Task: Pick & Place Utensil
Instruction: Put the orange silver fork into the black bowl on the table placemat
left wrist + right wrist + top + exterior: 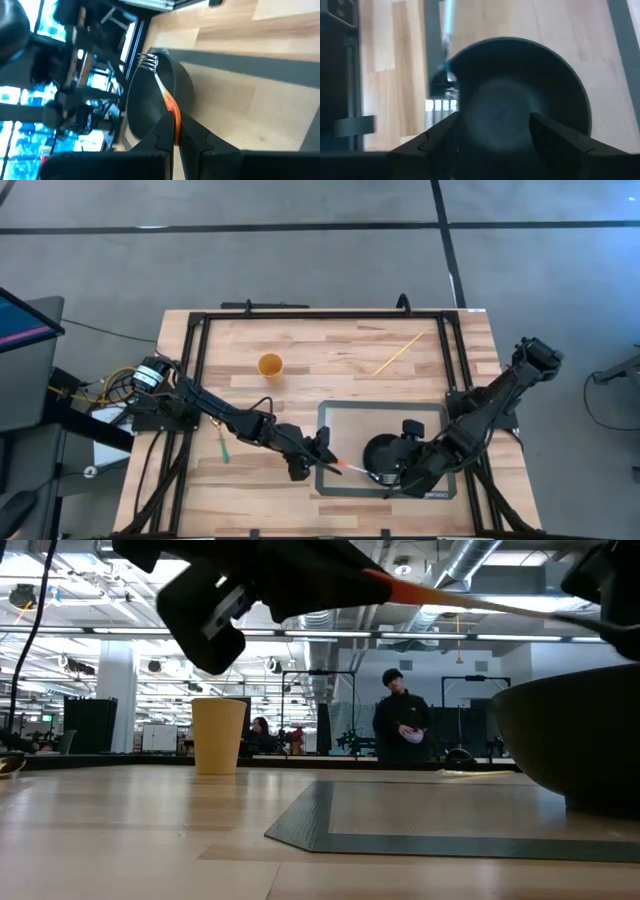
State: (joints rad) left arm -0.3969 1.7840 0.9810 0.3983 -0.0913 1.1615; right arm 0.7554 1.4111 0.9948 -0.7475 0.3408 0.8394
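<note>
My left gripper is shut on a fork with an orange handle just left of a black bowl. The bowl's base rests on a grey mat. In the left wrist view the fork's metal tines reach over the bowl's rim. In the low view the fork runs high above the table toward the bowl. My right gripper is open at the bowl's near side. In the right wrist view its fingers stand apart over the bowl, and it touches nothing that I can see. My left gripper pinches the fork's orange handle between its two fingers, near the handle's free end. The fingers come about level from the table's left and lie along the fork. The fork sticks out ahead of the fingers, lifted clear of the table, tines toward the bowl.
A yellow cup stands at the far left of the table. A thin wooden stick lies at the far right, and a green utensil lies near the left edge. A black frame borders the table. A person stands in the room behind.
</note>
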